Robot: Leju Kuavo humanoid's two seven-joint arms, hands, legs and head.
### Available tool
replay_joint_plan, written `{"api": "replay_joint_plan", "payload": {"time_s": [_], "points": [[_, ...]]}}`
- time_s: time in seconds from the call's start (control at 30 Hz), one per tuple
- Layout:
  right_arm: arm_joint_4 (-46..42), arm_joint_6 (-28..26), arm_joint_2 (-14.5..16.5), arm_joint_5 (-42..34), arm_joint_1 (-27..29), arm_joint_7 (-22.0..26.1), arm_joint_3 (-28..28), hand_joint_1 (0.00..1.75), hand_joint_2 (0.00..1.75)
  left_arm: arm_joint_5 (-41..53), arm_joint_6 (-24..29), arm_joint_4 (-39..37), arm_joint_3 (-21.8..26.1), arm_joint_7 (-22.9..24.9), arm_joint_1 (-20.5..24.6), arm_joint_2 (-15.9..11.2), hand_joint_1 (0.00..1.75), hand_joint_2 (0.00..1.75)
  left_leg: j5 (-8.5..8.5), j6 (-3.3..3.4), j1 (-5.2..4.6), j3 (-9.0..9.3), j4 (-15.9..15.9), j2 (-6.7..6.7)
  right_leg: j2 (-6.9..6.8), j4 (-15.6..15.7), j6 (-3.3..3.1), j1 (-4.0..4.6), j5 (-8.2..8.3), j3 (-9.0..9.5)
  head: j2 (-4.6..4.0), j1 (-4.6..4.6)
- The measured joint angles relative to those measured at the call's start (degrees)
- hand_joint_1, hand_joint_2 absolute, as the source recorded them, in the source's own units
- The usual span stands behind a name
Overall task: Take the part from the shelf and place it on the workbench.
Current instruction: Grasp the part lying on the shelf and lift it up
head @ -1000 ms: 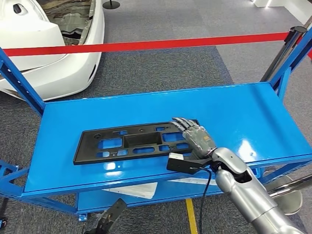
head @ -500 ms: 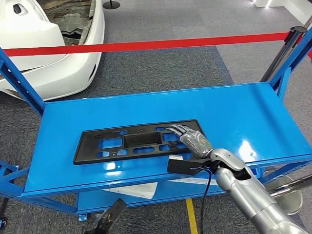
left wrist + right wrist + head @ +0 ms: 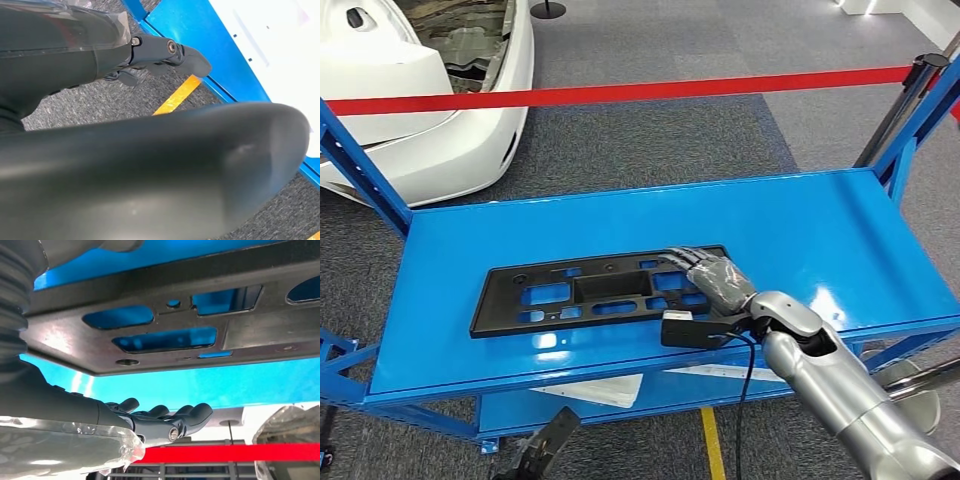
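- Part (image 3: pixel 595 290): a flat black plastic panel with rectangular cut-outs lay lengthwise on the top blue shelf (image 3: pixel 803 235), toward the near edge and left of centre.
- Right hand (image 3: pixel 716 275) lay over the right end of the part, fingers extended flat and pointing left across it; whether they pressed on the panel or had hold of its edge could not be told.
- In the right wrist view, the dark fingers (image 3: pixel 177 420) reached out beside the part (image 3: pixel 234 325), with blue shelf surface between them.
- Left hand (image 3: pixel 543 450) hung low at the near edge, below the shelf's front; in the left wrist view its fingers (image 3: pixel 170 50) stretched out over grey carpet with nothing in them.
- White sheet (image 3: pixel 603 390) lay on the lower shelf level beneath the part.
- Red barrier tape (image 3: pixel 637 93) ran across the far side, and a white car body (image 3: pixel 441 110) stood at the far left on grey carpet.
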State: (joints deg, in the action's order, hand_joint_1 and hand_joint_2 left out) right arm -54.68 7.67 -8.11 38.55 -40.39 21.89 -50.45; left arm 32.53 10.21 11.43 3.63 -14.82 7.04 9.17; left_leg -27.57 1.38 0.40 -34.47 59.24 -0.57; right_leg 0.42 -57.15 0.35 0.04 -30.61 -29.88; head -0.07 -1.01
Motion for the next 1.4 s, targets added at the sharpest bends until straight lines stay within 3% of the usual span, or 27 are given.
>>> {"api": "replay_joint_plan", "payload": {"time_s": [0.13,0.6,1.4], "points": [[0.8,1.0,0.2,0.4,-1.9,-0.4,-2.0,0.00,1.75,0.2,0.0,0.0,0.1,0.0,0.1,0.1,0.00,0.00,0.00,0.00,0.01,0.00,0.0,0.00,0.00,0.0,0.00,0.00,0.00,0.00,0.00,0.00],[7.1,-3.0,1.9,3.1,-3.2,-2.3,-7.7,0.00,1.75,1.0,0.1,0.0,1.4,0.0,0.1,0.2,0.00,0.00,0.00,0.00,0.01,0.00,0.0,0.00,-0.01,0.0,0.00,0.01,0.00,0.00,0.00,0.00],[11.3,-12.9,3.3,9.2,-3.6,-6.4,-8.6,0.00,1.75,1.2,0.6,0.0,2.9,0.0,0.1,0.2,0.00,0.00,0.00,0.00,0.01,0.02,0.0,0.00,0.00,0.0,0.00,0.00,0.00,0.00,0.00,0.00]]}}
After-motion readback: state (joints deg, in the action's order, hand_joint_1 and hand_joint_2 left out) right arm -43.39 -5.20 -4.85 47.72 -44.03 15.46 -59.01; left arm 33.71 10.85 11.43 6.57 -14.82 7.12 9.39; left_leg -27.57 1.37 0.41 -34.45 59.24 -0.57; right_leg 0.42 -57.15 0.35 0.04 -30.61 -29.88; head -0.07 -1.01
